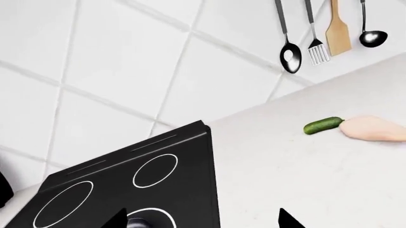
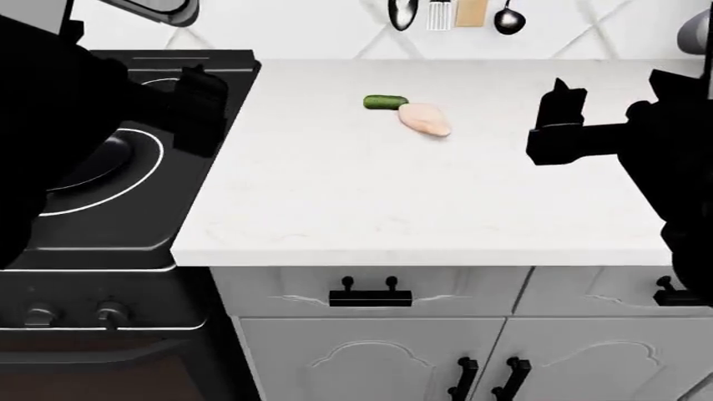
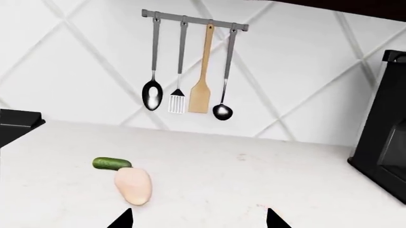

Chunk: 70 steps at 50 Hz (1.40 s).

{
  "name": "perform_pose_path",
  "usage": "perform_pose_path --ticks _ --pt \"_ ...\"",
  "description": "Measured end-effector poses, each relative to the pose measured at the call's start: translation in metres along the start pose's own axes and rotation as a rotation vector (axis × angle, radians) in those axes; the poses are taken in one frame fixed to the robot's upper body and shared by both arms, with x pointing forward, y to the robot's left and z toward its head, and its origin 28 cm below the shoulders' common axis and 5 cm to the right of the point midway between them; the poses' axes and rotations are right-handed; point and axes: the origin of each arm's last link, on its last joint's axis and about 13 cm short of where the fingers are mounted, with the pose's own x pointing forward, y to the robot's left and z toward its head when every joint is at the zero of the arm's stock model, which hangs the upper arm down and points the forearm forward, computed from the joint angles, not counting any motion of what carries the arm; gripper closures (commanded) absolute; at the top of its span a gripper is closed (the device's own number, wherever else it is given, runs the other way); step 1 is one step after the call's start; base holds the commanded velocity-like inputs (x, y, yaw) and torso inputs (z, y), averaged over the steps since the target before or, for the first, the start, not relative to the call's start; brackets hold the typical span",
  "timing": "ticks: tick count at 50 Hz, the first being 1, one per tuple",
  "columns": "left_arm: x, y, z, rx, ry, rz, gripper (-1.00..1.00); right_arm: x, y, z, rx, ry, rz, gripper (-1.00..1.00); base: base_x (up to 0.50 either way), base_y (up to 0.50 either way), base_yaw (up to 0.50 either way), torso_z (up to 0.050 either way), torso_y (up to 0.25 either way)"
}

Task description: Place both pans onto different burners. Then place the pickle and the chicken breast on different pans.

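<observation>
Pans: one seemed on a burner, the other unseen.
Pickle touched chicken on the counter, both unplaced; left gripper and right gripper spread, empty.

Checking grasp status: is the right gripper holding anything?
No. Right gripper open, black fingers spread, empty; pale pink chicken breast lies on the counter.
</observation>
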Motion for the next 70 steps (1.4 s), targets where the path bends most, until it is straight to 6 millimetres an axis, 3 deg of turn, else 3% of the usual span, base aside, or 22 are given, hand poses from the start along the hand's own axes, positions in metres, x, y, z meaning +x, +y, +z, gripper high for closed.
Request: perform_pose_path --ticks 22,36,70 --pt "0.0013 0.0001 -0.0011 -0.002 0.002 -0.001 -1.00 0.0020 0.0011 0.0001 0.004 -0.010 -0.004 -1.00 0.43 -0.24 0.00 0.000 0.001" --pt "0.0012 0.0001 -0.0021 -0.004 0.002 -0.001 -1.00 0.0044 0.0022 -0.0012 -0.030 -0.010 -0.006 -1.00 0.11 0.02 0.00 0.000 0.001" --pt "-0.0005 0.0028 -0.0010 -0.004 0.002 0.008 -1.00 0.0057 0.0041 0.0010 -0.043 -0.023 -0.006 -1.00 0.42 -0.03 0.00 0.000 0.001"
